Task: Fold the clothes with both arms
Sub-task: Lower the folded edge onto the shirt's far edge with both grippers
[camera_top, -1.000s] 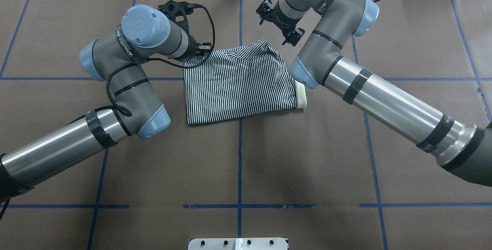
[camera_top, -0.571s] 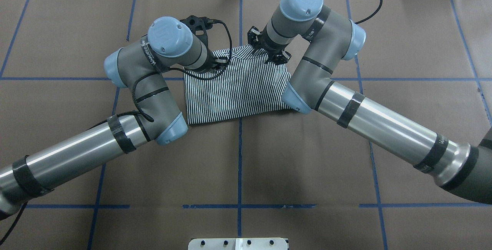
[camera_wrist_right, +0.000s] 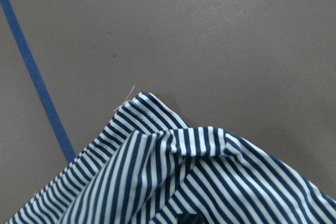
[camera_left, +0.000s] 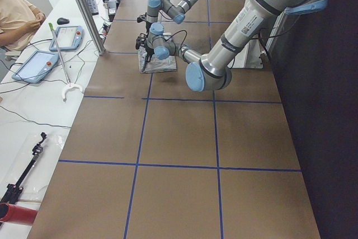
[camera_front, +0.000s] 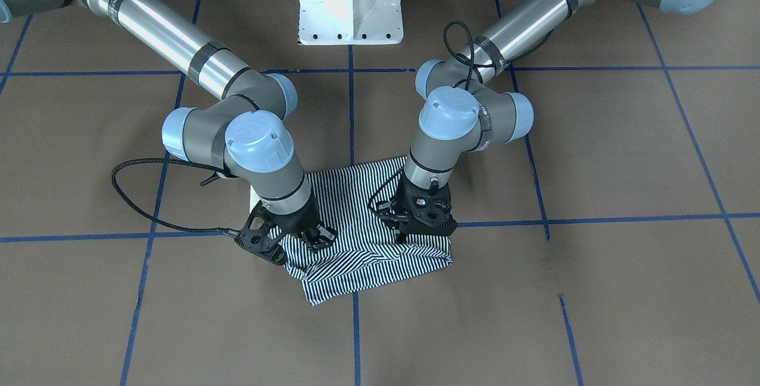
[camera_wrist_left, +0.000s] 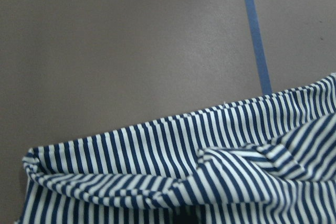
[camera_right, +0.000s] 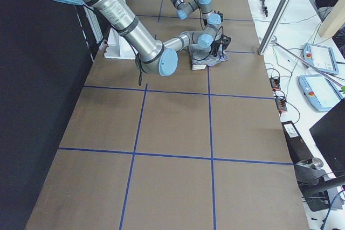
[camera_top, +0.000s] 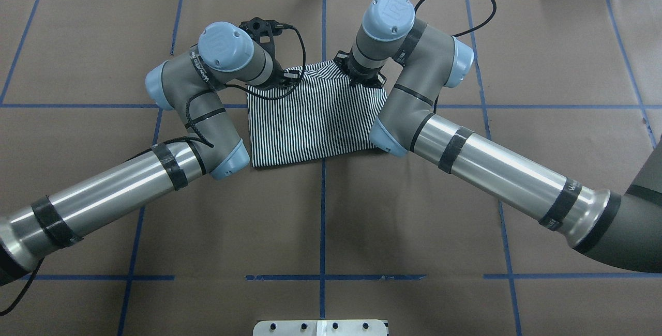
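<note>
The striped polo shirt lies folded into a rough rectangle at the table's middle. A sliver of its cream collar shows by the right arm. My left gripper is down on the far left corner of the shirt. My right gripper is on the far right corner. Both wrist views show striped cloth puckered up at the frame's bottom, covering the fingers. Each gripper looks shut on a pinch of the far edge.
Brown paper with blue tape lines covers the table. The white pedestal base stands on the robot's side. A metal post, tablets and a seated person are on a side bench beyond the table's far edge.
Both arms swung inward and down. The grippers, earlier clear of the shirt's far corners, now sit on its far edge, and the cloth there has bunched up.
</note>
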